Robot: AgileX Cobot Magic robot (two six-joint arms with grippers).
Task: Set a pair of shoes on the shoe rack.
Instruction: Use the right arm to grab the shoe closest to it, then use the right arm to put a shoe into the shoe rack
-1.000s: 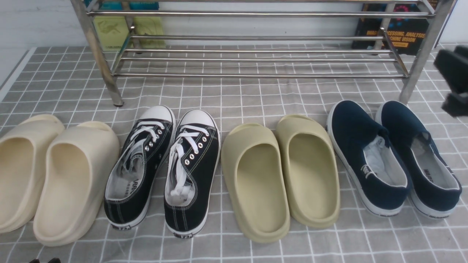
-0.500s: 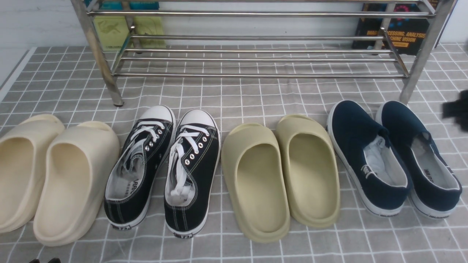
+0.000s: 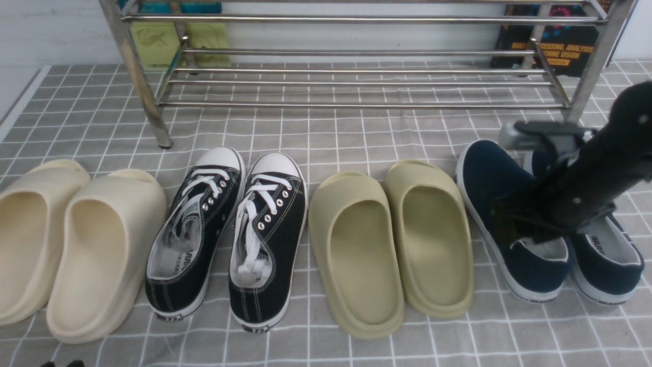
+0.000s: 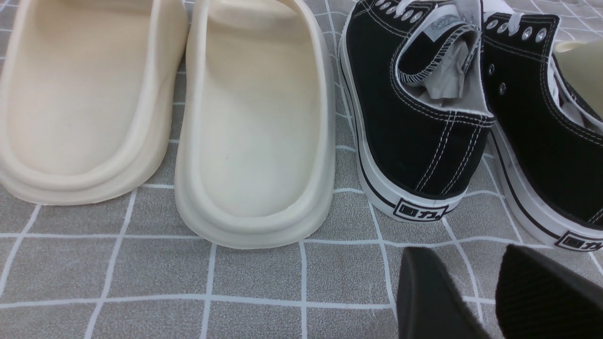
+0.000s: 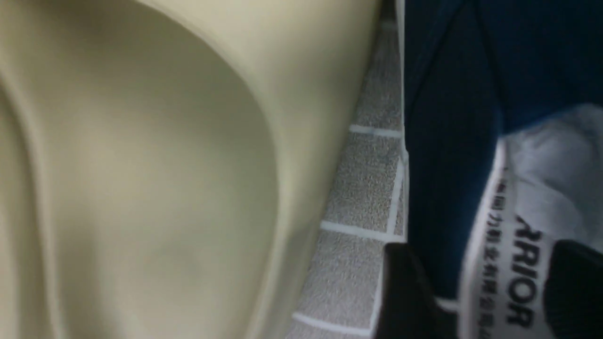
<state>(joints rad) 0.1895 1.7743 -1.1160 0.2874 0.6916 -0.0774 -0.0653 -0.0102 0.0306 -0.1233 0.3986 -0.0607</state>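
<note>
The pair of shoes, navy slip-ons with white soles, stands on the checked cloth at the right: the left one and the right one. My right gripper reaches down into the left navy shoe's opening. In the right wrist view its jaws straddle that shoe's side wall, one finger outside and one over the printed grey lining, still apart. The shoe rack, shiny steel tube, stands behind with bare bars. My left gripper hovers open over the cloth near the black sneakers' heels.
In a row left of the navy pair lie olive slippers, black lace-up sneakers and cream slippers. The olive slipper lies a narrow strip of cloth away from the gripped-at shoe. Books lean behind the rack.
My right arm swung in from the right edge and dropped onto the left navy shoe, covering part of both shoes. The shoes and left arm have not moved.
</note>
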